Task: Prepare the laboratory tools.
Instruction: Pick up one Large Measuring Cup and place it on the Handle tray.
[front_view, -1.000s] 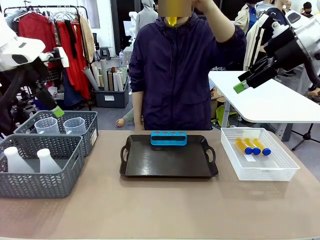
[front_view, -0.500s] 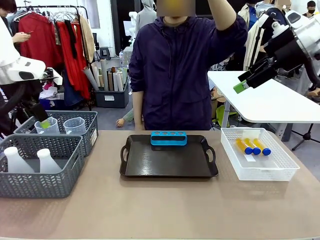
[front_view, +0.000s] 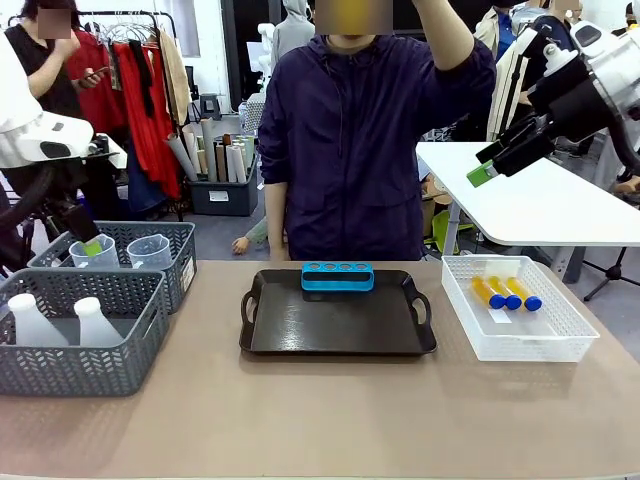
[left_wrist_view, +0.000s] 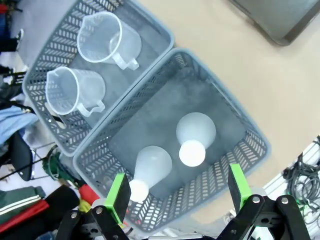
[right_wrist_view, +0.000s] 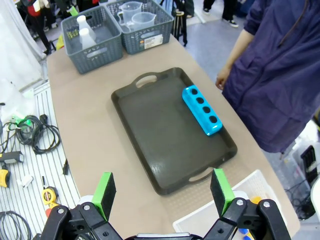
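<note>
While the left gripper (left_wrist_view: 176, 172) hangs spread and empty over the near grey basket (left_wrist_view: 251, 148), two white conical flasks (left_wrist_view: 196, 131) standing inside it, two clear beakers (left_wrist_view: 102, 31) in the adjoining grey basket (left_wrist_view: 56, 49), right gripper (right_wrist_view: 161, 174) raised, fingers apart, three amber tubes (front_view: 505, 292) lying in the white mesh basket (front_view: 520, 351).

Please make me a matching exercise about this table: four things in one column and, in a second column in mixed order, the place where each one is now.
Things:
1. amber tubes
2. blue rack
3. measuring beakers
4. conical flasks

Places:
A. in the near grey basket
B. on the black tray
C. in the white mesh basket
D. in the far grey basket

Pairs: 1-C, 2-B, 3-D, 4-A
</note>
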